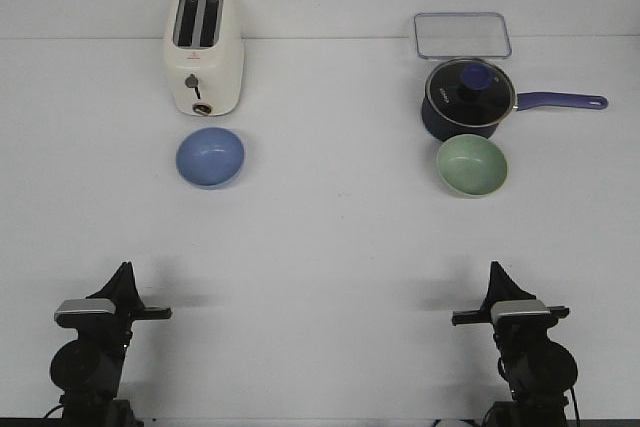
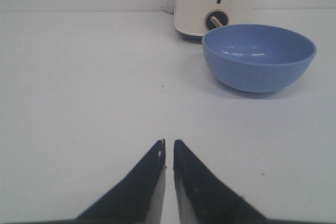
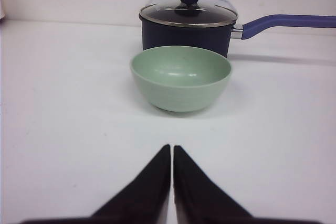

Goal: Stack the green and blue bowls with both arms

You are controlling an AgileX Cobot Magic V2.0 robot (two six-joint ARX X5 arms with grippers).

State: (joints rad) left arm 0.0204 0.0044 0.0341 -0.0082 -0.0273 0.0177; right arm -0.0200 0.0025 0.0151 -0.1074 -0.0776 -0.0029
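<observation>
The periwinkle blue bowl sits upright on the white table, just in front of the toaster; it also shows in the left wrist view. The pale green bowl sits upright at the right, just in front of the saucepan, and shows in the right wrist view. My left gripper is shut and empty at the near left, well short of the blue bowl; its tips show in the left wrist view. My right gripper is shut and empty at the near right, short of the green bowl.
A cream toaster stands behind the blue bowl. A dark blue lidded saucepan with a long handle pointing right stands behind the green bowl. A clear rectangular lid lies at the back right.
</observation>
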